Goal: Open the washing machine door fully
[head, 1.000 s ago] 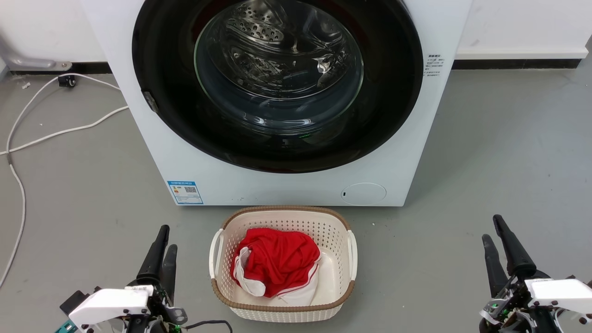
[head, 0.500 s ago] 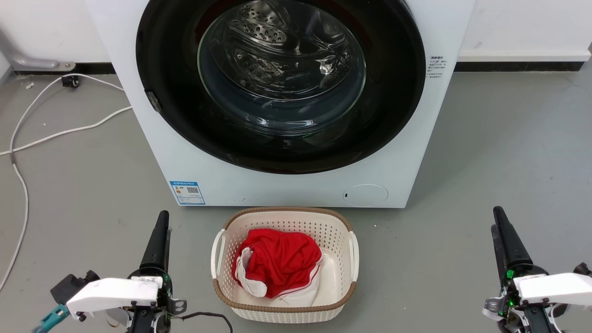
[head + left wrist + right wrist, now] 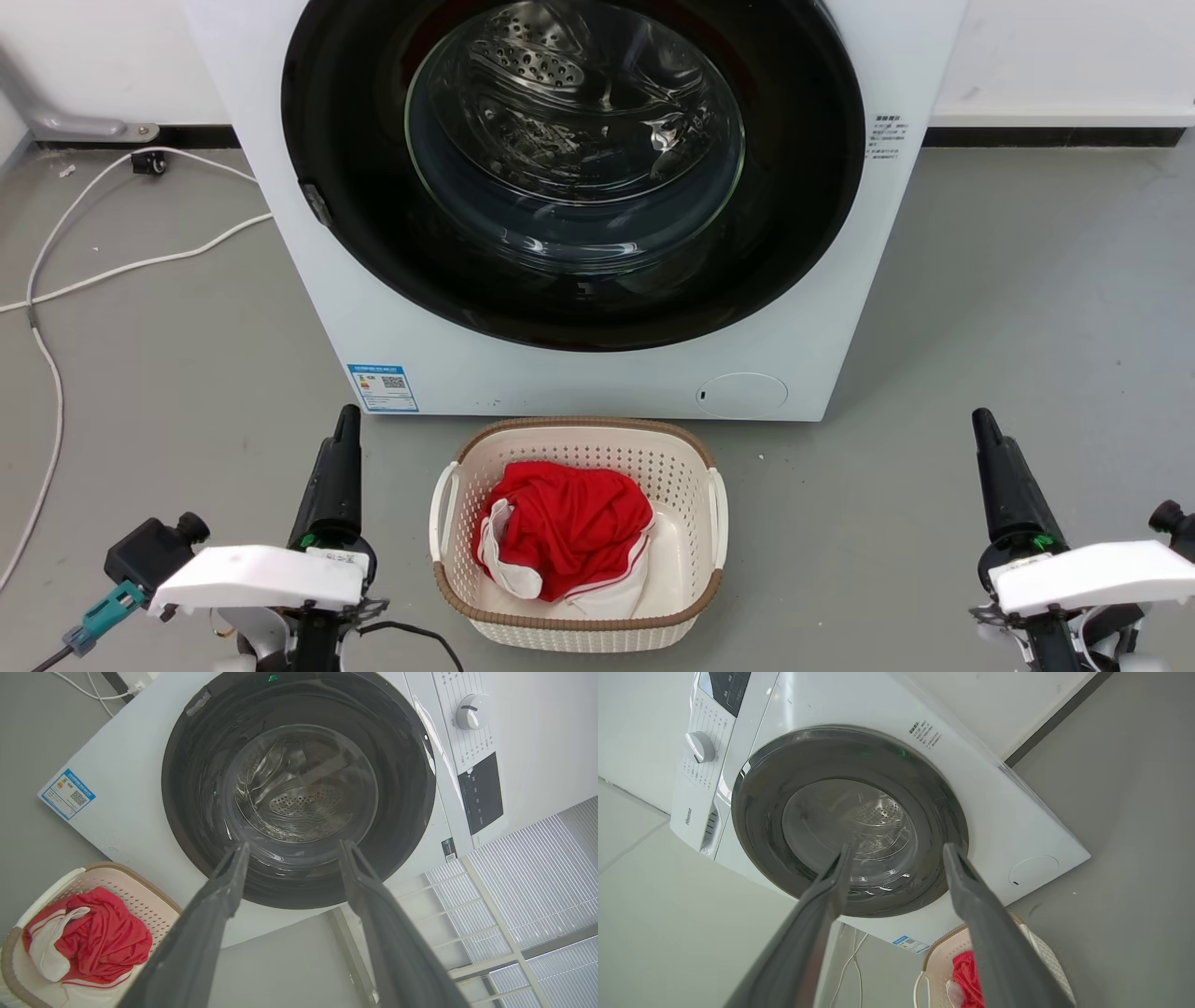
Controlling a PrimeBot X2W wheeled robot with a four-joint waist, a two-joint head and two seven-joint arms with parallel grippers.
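Observation:
The white washing machine (image 3: pixel 597 383) stands ahead of me on the floor. Its washing machine door (image 3: pixel 574 149), a glossy black disc with a clear glass bowl, lies shut flat against the front, with a small grey tab (image 3: pixel 316 203) on its left rim. My left gripper (image 3: pixel 347 417) hovers low at the left, well short of the machine. My right gripper (image 3: pixel 982 420) hovers low at the right. In the wrist views the left gripper (image 3: pixel 294 845) and right gripper (image 3: pixel 899 847) are open and empty, pointing at the door (image 3: pixel 299 788) (image 3: pixel 850 821).
A cream laundry basket (image 3: pixel 448 523) holding a red and white garment (image 3: pixel 565 527) sits on the floor right before the machine, between my grippers. White cables (image 3: pixel 93 271) trail over the grey floor at the left. A control dial (image 3: pixel 473 710) sits on the machine's top panel.
Both grippers have rolled so their fingers now line up edge-on in the head view, and both have risen a little. The door has not moved.

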